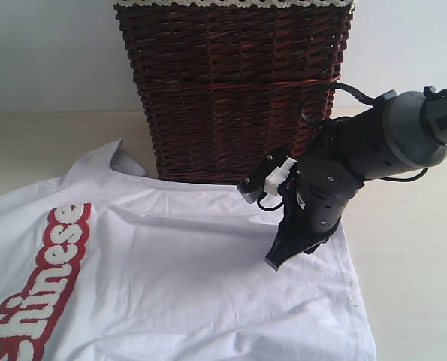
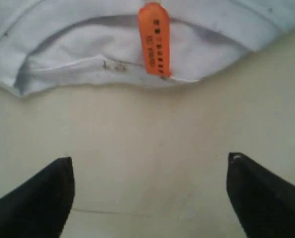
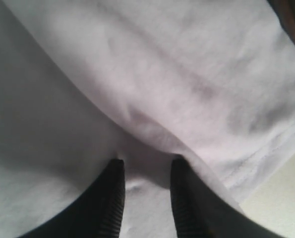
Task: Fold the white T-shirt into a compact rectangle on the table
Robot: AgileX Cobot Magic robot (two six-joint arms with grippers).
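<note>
The white T-shirt [image 1: 185,278] lies spread on the table [image 1: 411,248], with red-outlined letters [image 1: 46,278] at its left. My right gripper [image 1: 277,259] points down onto the shirt near its right edge. In the right wrist view its fingers [image 3: 148,161] stand a little apart, tips resting on the cloth [image 3: 162,64], with a low ridge of fabric at the tips. In the left wrist view my left gripper [image 2: 149,158] is wide open over bare table [image 2: 147,129], nothing between its fingers. Just ahead lies the shirt's collar [image 2: 88,39] with an orange tag [image 2: 154,39]. The exterior view does not show the left gripper.
A dark brown wicker basket [image 1: 231,83] stands at the back, right behind the shirt and close to my right arm. Its corner shows in the right wrist view [image 3: 291,15]. Bare table runs to the right of the shirt's hem [image 3: 281,198].
</note>
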